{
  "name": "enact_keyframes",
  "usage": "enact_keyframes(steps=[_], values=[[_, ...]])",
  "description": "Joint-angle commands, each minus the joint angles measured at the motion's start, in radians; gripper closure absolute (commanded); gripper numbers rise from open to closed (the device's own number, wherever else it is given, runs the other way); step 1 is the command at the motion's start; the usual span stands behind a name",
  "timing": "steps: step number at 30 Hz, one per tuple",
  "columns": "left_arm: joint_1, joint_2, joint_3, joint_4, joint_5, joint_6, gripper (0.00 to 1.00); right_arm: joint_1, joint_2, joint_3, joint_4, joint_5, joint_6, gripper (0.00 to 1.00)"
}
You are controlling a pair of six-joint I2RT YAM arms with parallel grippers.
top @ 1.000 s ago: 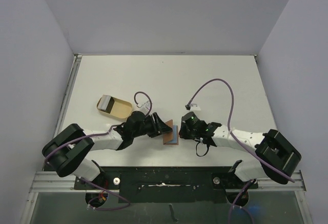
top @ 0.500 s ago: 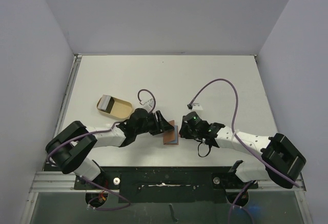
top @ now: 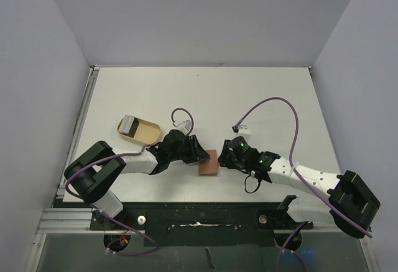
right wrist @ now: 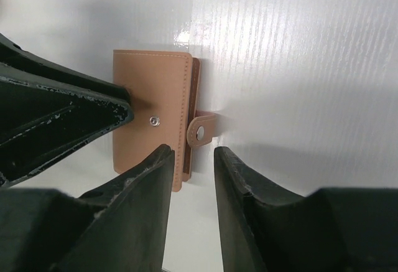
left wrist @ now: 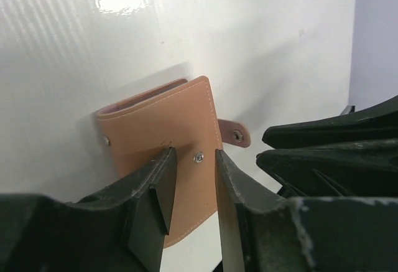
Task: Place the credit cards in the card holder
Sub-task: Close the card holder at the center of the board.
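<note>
Currently card holder (top: 208, 164) lies closed near tabletop's near edge; left gripper (top: 201, 154) and right gripper (top: 222, 159) flank it, both narrowly parted, empty.

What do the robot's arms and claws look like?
The left arm and right arm have white shells with black joints. A purple cable loops off each wrist; green lights glow on the right. The left claw and right claw have scuffed black fingers.
</note>
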Motion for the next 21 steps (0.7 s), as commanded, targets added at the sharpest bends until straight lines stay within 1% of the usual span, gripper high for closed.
enact_keyframes(steps=[1,5,9,12,17,21], values=[[-0.004,-0.013,0.044,-0.05,-0.051,0.052,0.71,-0.017,-0.025,-0.018,0.081,-0.045,0.03,0.65],[-0.006,-0.067,0.064,-0.126,-0.075,0.065,0.69,-0.02,-0.013,-0.01,0.09,-0.056,0.021,0.62],[-0.004,-0.148,0.064,-0.223,-0.126,0.071,0.65,-0.026,0.037,0.0,0.096,-0.083,0.006,0.55],[-0.003,-0.194,0.064,-0.293,-0.152,0.087,0.61,-0.028,0.067,-0.004,0.121,-0.1,0.0,0.53],[0.0,-0.233,0.032,-0.337,-0.167,0.095,0.58,-0.028,0.134,0.004,0.137,-0.111,-0.015,0.53],[0.004,-0.23,0.002,-0.33,-0.134,0.099,0.54,-0.021,0.2,0.019,0.137,-0.12,-0.024,0.59]])
